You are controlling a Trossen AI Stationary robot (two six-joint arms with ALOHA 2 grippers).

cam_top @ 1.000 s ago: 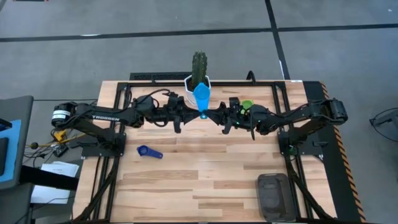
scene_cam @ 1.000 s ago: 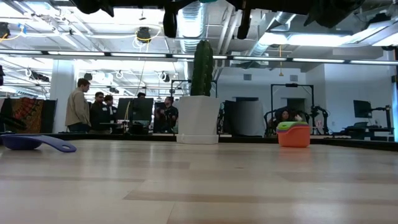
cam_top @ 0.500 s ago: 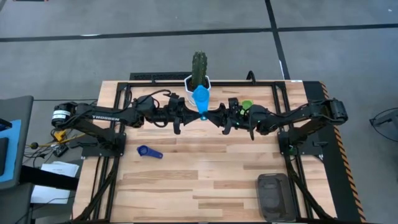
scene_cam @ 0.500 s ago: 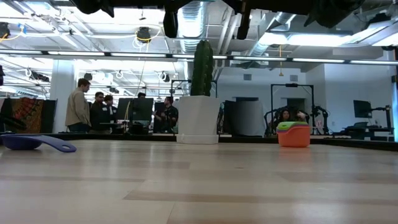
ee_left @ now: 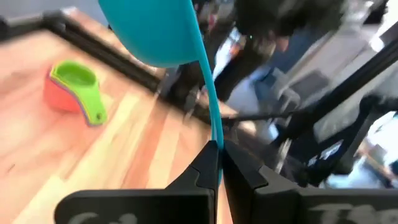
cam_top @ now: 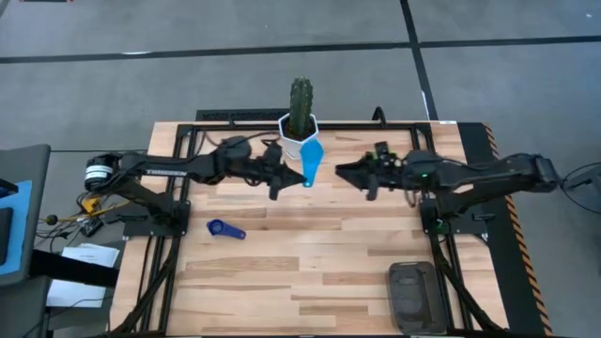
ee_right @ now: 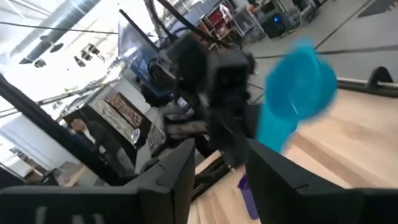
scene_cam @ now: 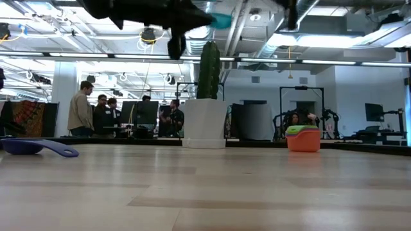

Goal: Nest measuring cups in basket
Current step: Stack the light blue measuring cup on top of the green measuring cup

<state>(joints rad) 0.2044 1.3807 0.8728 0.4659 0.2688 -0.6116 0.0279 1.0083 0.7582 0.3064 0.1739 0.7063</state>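
A light blue measuring cup (cam_top: 311, 160) hangs in the air in front of the cactus pot, with my left gripper (cam_top: 297, 178) shut on its handle. My right gripper (cam_top: 341, 170) stands open a short way to the cup's right, touching nothing. In the right wrist view the cup (ee_right: 297, 87) shows beyond the open fingers. A dark blue cup (cam_top: 223, 228) lies on the table at the left. A nested stack of cups with green on top and orange below (ee_left: 74, 87) stands on the table at the far right. The dark grey basket (cam_top: 413, 296) sits at the near right edge. My left gripper pinches the free end of the light blue cup's flat handle (ee_left: 214, 138) between its two fingers. The fingers come roughly level from the table's left. The cup is lifted clear of the table, its bowl (ee_left: 155, 31) standing out beyond the fingertips toward the far edge.
A white hexagonal pot with a cactus (cam_top: 299, 120) stands at the far edge in the middle, just behind the held cup. Several people stand in the room beyond the table (scene_cam: 96, 112). Bare wood lies between the dark blue cup and the basket.
My right gripper has opened, let go of the light blue cup's handle and drawn back toward the table's right edge. My left gripper has kept hold of the cup, which has tipped slightly and stays clear of the table.
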